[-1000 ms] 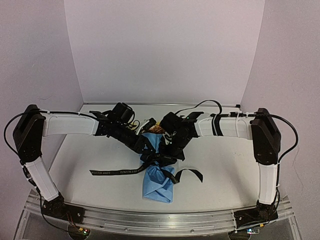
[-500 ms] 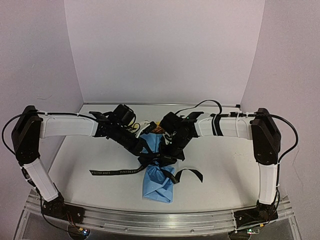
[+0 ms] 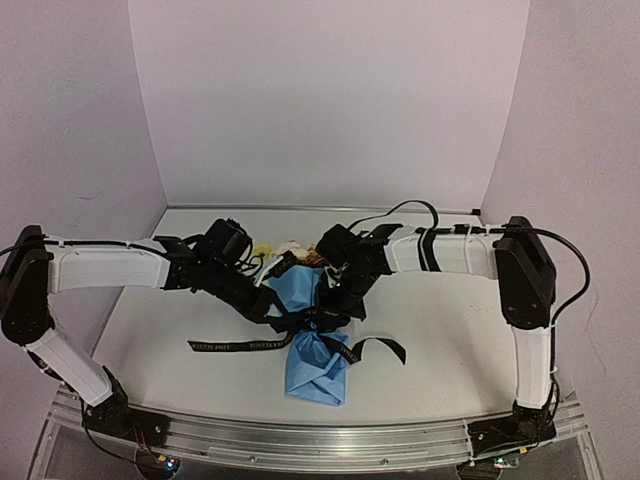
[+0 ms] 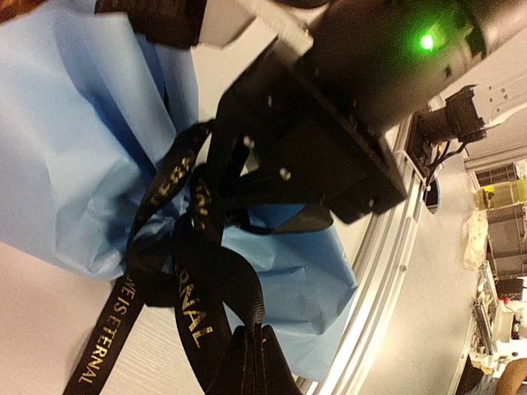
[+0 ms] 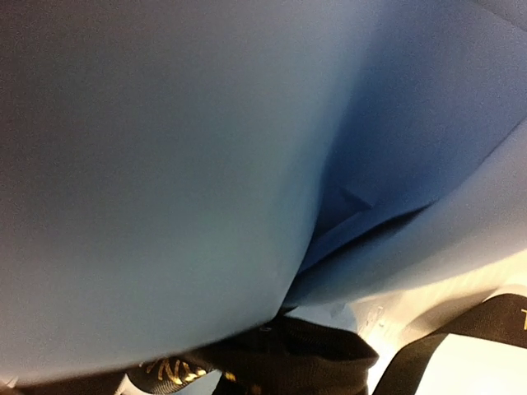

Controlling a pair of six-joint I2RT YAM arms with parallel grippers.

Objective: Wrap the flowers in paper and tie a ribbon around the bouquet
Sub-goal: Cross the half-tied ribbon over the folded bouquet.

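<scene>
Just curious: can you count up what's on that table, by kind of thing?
Robot arms: 2 (left arm, right arm)
Blue paper wrap: 1
Black ribbon: 1
Flower bunch: 1, with its heads too crowded to count singly
Total: 5

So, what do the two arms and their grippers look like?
The left arm and the right arm both have white tube-like links joined by bulky black joints. Thin round black cables loop along them. The left gripper and the right gripper are all black.
</scene>
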